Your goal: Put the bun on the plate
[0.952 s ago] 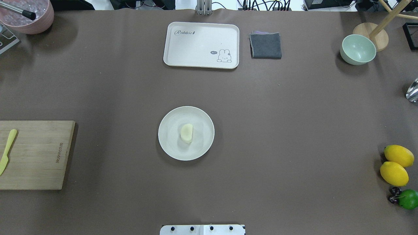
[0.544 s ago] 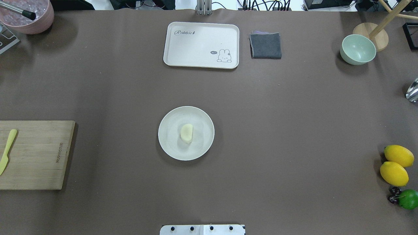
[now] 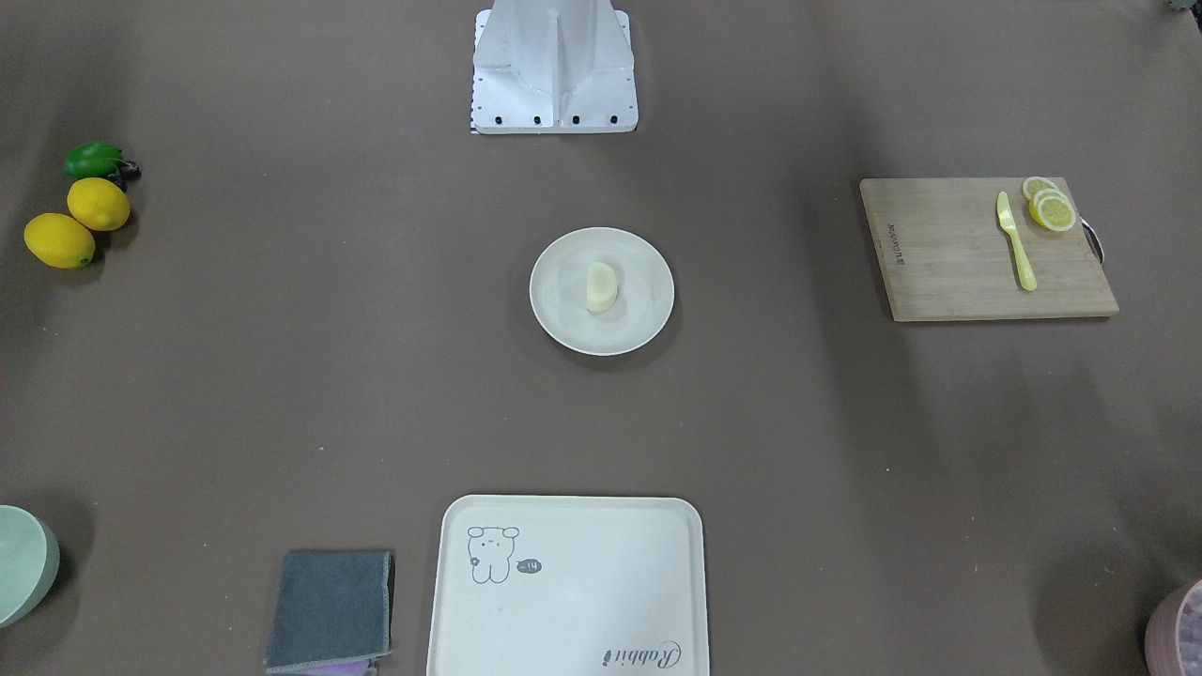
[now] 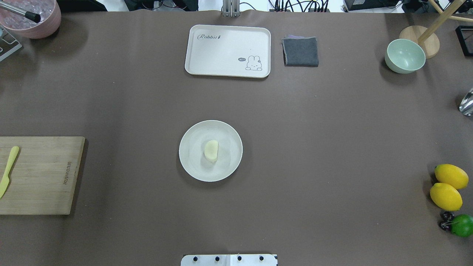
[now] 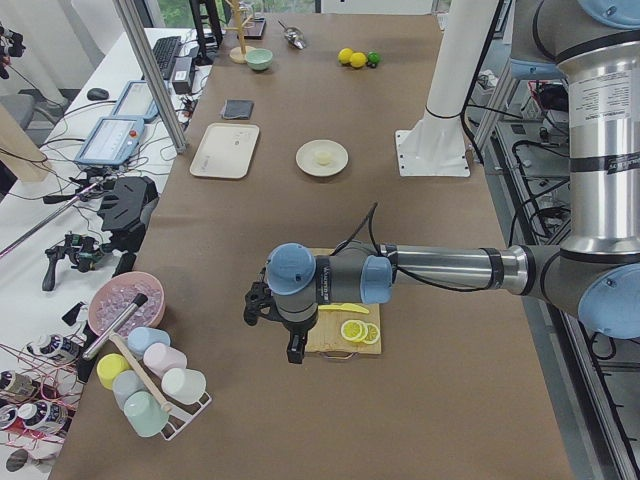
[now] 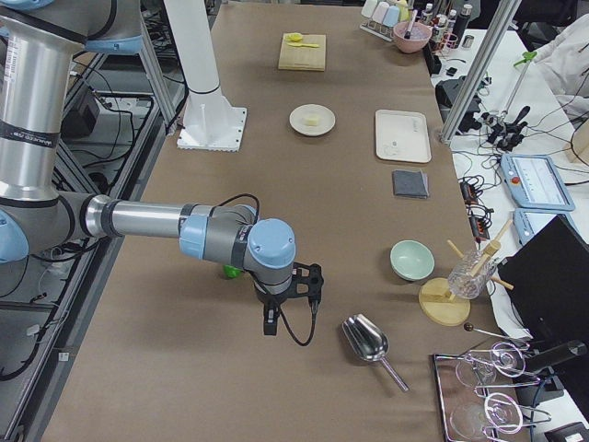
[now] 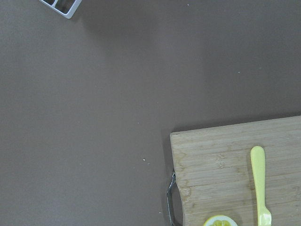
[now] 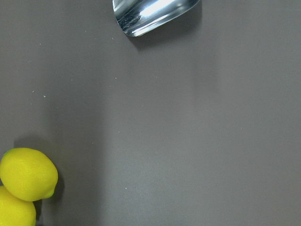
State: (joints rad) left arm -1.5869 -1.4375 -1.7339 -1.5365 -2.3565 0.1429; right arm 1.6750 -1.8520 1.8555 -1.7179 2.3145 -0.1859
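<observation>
Bun: the bun lies on the plate, close to its middle, with nothing holding it.
Plate: it stands mid-surface, a little left of centre and straight out from my base.
Bun's long axis: it runs near to far, with the straight edge to the right and the rounded back to the left.
Left fingers: my left fingers hang over the left end of the surface, at the end of the cutting board where the lemon slices lie. The bun is well apart from them, off to the right. Only a side view shows them, so I cannot tell whether they are open or closed.
Right fingers: my right fingers hang over the right end of the surface, between the lemons and the metal scoop. The bun is well apart from them, off to the left. Here too I cannot tell whether they are open or closed.
Nearer arm: probably my left, since the plate sits left of centre, though the side views are too oblique for me to be sure.
Coming move: I judge the placing done, so no reach toward the bun is called for.
Against a second ago: the bun and plate keep the same spot and the same turn, and nothing in the overhead view has shifted.
</observation>
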